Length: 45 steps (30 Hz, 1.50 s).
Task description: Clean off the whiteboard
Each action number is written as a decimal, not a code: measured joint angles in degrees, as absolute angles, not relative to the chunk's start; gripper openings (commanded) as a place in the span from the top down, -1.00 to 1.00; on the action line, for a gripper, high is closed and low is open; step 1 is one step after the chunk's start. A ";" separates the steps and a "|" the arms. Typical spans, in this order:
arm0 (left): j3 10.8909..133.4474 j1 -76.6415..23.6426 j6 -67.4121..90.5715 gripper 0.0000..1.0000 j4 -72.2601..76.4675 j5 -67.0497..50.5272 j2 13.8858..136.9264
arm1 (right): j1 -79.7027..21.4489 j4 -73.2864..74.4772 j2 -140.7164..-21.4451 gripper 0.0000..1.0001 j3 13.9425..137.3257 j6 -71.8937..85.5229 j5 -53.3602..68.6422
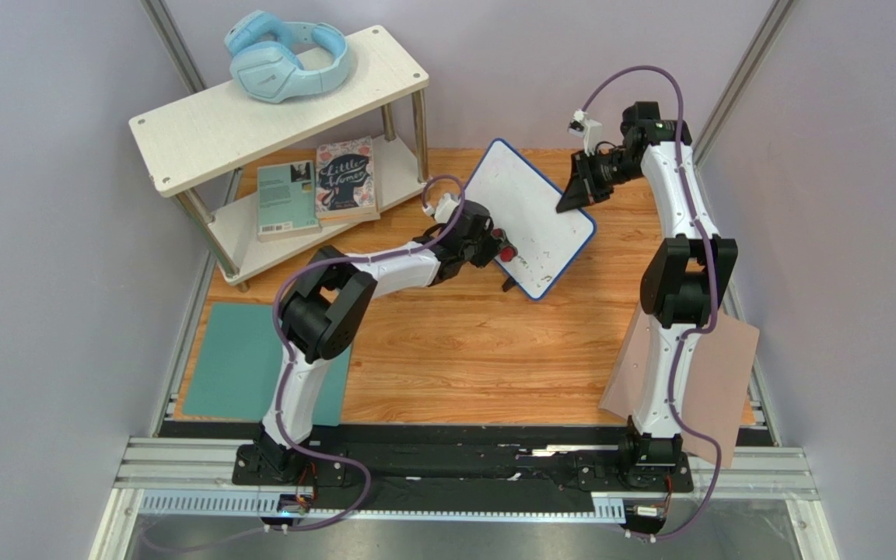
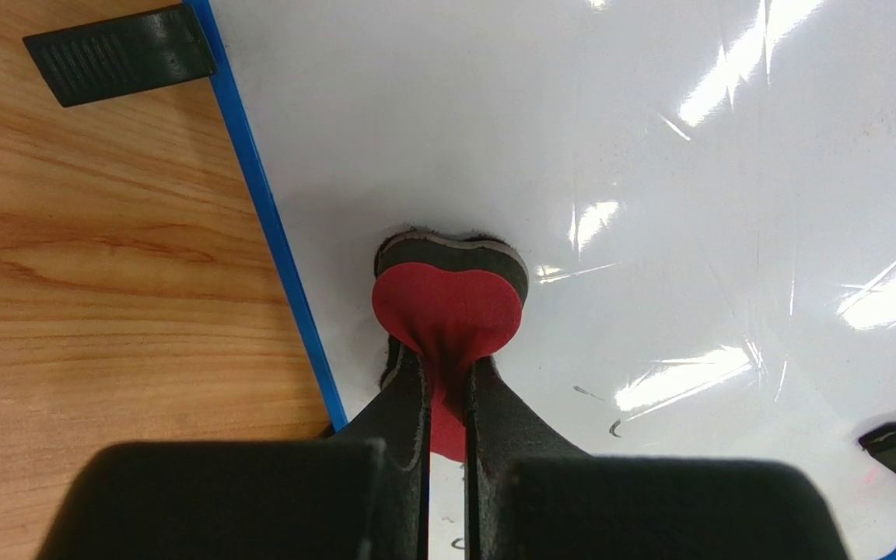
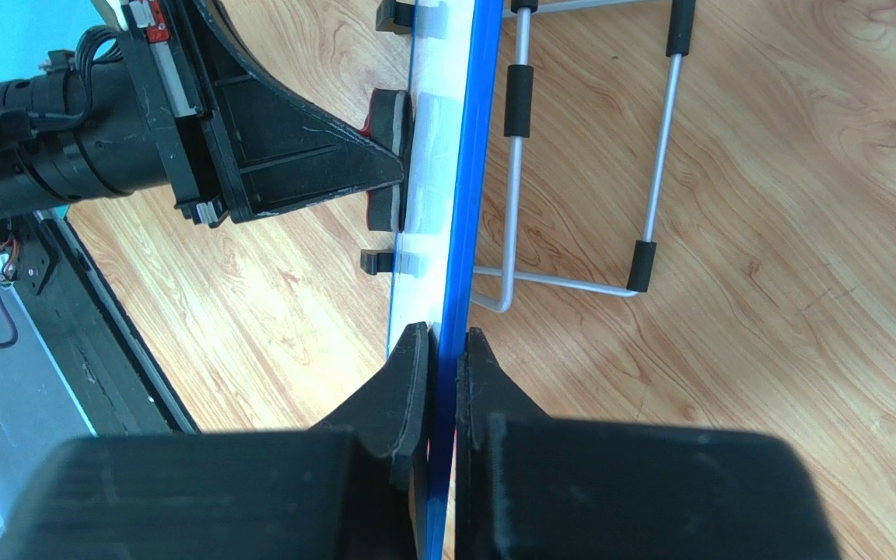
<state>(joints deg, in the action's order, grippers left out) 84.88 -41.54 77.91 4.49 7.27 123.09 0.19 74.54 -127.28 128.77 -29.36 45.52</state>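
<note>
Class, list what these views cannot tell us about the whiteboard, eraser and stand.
- Marks on the whiteboard: too small in the top view; the right wrist view sees it edge-on.
- Wiping face of the eraser: hidden by its own red back and the left pincer.
- The stand: behind the whiteboard from above, cut off by the right wrist view's top edge.

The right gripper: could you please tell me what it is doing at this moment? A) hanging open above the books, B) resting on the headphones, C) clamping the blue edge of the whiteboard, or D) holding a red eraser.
C: the right wrist view shows the right gripper shut on the blue rim of the whiteboard, while the red eraser is pinched in the left gripper.
</note>
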 measured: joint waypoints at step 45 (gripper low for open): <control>80.14 -61.43 61.21 1.00 10.52 -5.39 119.42 | -0.10 75.68 -127.42 1.00 129.19 -31.81 48.53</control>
